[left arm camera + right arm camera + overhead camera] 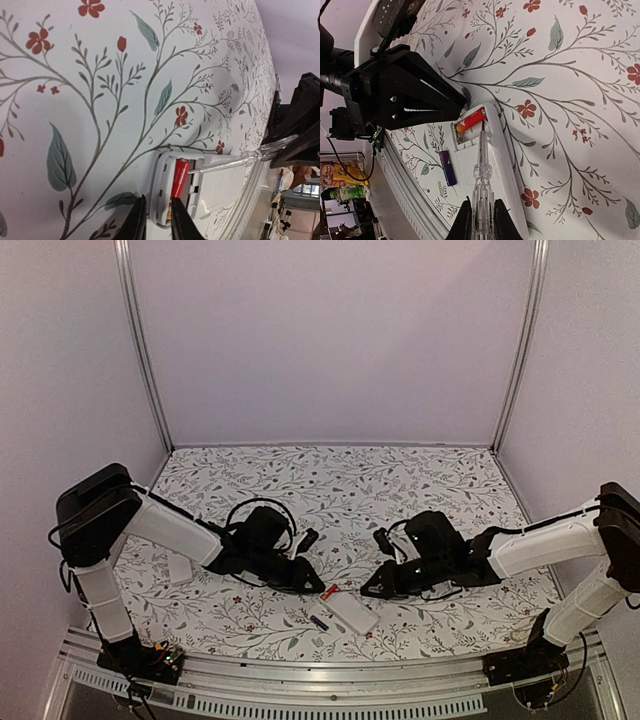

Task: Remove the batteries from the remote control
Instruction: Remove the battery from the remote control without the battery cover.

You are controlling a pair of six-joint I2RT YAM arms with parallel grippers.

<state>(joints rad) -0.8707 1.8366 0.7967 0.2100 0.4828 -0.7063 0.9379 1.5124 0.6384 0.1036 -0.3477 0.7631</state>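
Right gripper (481,222) clamps the clear pry tool (482,170), tip at the red battery (471,121) seated in the bay of the remote (507,170). Left gripper (152,225) stands narrowly apart at the remote end; grip not discernible. Lever the cell up gently, remote braced. A dark battery (449,167) lies alongside

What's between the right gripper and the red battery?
The clear stick tool, held by the right gripper, points at the red battery; right wrist view.

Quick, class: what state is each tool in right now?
Left tool: nearly closed at the end of the remote; grip cannot be told.
Right tool: closed on the clear stick.
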